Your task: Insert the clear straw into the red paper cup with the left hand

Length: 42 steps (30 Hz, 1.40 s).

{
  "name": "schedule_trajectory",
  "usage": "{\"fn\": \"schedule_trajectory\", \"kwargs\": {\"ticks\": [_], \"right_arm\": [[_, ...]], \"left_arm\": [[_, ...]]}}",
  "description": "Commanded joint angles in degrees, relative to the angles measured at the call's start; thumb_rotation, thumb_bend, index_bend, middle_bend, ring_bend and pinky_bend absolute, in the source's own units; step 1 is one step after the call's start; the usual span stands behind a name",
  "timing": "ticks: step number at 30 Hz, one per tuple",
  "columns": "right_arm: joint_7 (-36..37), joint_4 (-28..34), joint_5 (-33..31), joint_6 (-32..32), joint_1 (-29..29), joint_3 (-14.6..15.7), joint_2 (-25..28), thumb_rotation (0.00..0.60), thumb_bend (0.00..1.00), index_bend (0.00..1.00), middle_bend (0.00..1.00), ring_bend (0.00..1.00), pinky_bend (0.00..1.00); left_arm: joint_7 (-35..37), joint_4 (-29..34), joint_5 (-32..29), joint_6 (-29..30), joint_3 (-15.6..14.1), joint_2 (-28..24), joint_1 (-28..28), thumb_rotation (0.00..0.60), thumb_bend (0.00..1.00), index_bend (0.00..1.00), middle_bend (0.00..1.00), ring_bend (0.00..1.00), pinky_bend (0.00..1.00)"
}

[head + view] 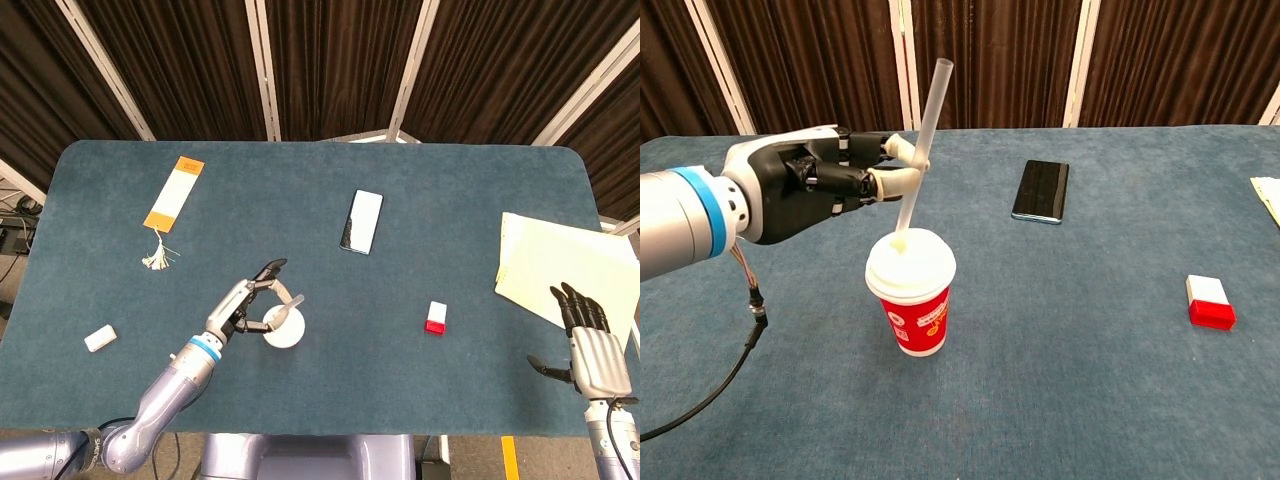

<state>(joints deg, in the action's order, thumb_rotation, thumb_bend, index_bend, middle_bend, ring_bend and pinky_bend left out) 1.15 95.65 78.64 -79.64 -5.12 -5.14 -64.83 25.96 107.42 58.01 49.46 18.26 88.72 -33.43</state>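
Note:
A red paper cup (916, 318) with a white lid (283, 328) stands near the table's front, left of centre. A clear straw (924, 140) leans up and to the right, its lower end touching the lid's centre. My left hand (815, 185) pinches the straw at mid-length between thumb and a fingertip; in the head view the left hand (245, 303) sits just left of the cup. My right hand (588, 340) hovers at the front right, fingers spread, holding nothing.
A black phone (361, 220) lies behind the cup, right of centre. A small red-and-white box (436, 317) sits at right. An orange bookmark with tassel (172, 195) is back left, a white eraser (100, 339) front left, pale yellow papers (560, 265) at far right.

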Motion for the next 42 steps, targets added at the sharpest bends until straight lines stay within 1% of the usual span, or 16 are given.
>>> {"fn": "schedule_trajectory", "kwargs": {"ticks": [1,5,7,10,18,21,25,28,29,30,31,33,36,37,42], "right_arm": [[0.0,0.0,0.0,0.0,0.0,0.0,0.0,0.600,0.14,0.01,0.00,0.00,0.00],[0.0,-0.1,0.0,0.0,0.0,0.0,0.0,0.600,0.14,0.01,0.00,0.00,0.00],[0.0,-0.1,0.0,0.0,0.0,0.0,0.0,0.600,0.14,0.01,0.00,0.00,0.00],[-0.1,-0.1,0.0,0.1,0.0,0.0,-0.1,0.600,0.14,0.01,0.00,0.00,0.00],[-0.1,-0.1,0.1,0.0,0.0,0.0,-0.1,0.600,0.14,0.01,0.00,0.00,0.00],[0.0,-0.1,0.0,0.0,0.0,0.0,0.0,0.600,0.14,0.01,0.00,0.00,0.00],[-0.1,-0.2,0.0,0.0,0.0,0.0,0.0,0.600,0.14,0.01,0.00,0.00,0.00],[-0.3,-0.2,0.0,0.1,0.0,0.0,0.0,0.600,0.14,0.01,0.00,0.00,0.00],[-0.4,-0.2,0.0,0.1,0.0,0.0,0.0,0.600,0.14,0.01,0.00,0.00,0.00],[-0.6,-0.3,0.0,0.0,-0.1,0.0,-0.1,0.600,0.14,0.01,0.00,0.00,0.00],[-0.7,-0.3,0.0,0.0,-0.1,0.0,-0.1,0.600,0.14,0.01,0.00,0.00,0.00],[-1.1,-0.3,-0.1,0.0,-0.1,0.1,-0.2,0.600,0.14,0.01,0.00,0.00,0.00],[-1.7,0.0,-0.8,0.5,-0.1,0.1,0.0,0.600,0.14,0.01,0.00,0.00,0.00],[-2.2,0.1,-0.8,0.6,-0.1,0.1,0.1,0.600,0.14,0.01,0.00,0.00,0.00],[-2.8,-0.1,0.1,-0.1,-0.1,0.2,-0.1,0.600,0.14,0.01,0.00,0.00,0.00]], "left_arm": [[0.1,-0.5,0.6,0.1,-0.4,0.1,0.1,0.600,0.43,0.51,0.00,0.00,0.00],[0.1,-1.1,1.7,0.6,-0.9,0.3,0.3,0.600,0.34,0.43,0.00,0.00,0.00],[0.0,-1.2,1.9,0.7,-1.0,0.2,0.4,0.600,0.31,0.40,0.00,0.00,0.00],[0.0,-1.2,2.4,0.8,-1.2,0.1,0.5,0.600,0.30,0.37,0.00,0.00,0.00],[-0.1,-1.0,3.7,1.7,-1.3,-0.5,0.7,0.600,0.30,0.37,0.00,0.00,0.00],[-1.7,-0.6,5.2,3.1,-1.3,-1.7,1.0,0.600,0.30,0.37,0.00,0.00,0.00],[-9.5,-0.5,9.7,8.5,-2.3,-4.1,1.8,0.600,0.30,0.36,0.00,0.00,0.00],[-20.6,0.2,12.4,13.1,-4.0,-7.8,2.8,0.600,0.30,0.35,0.00,0.00,0.00],[-23.4,0.7,12.6,14.0,-4.4,-8.7,3.0,0.600,0.30,0.34,0.00,0.00,0.00],[-27.9,1.3,13.3,15.8,-5.1,-10.3,3.5,0.600,0.30,0.33,0.00,0.00,0.00],[-32.5,1.9,13.9,17.9,-5.9,-11.6,4.3,0.600,0.29,0.31,0.00,0.00,0.00],[-39.1,3.6,14.4,20.9,-7.4,-13.8,5.8,0.600,0.29,0.27,0.00,0.00,0.00],[-45.1,5.3,14.6,24.9,-9.5,-16.8,8.5,0.600,0.27,0.22,0.00,0.00,0.00],[-47.6,5.4,14.7,27.1,-10.9,-18.7,10.3,0.600,0.26,0.20,0.00,0.00,0.00],[-50.6,5.4,16.5,31.6,-14.3,-22.2,14.5,0.600,0.25,0.15,0.00,0.00,0.00]]}}
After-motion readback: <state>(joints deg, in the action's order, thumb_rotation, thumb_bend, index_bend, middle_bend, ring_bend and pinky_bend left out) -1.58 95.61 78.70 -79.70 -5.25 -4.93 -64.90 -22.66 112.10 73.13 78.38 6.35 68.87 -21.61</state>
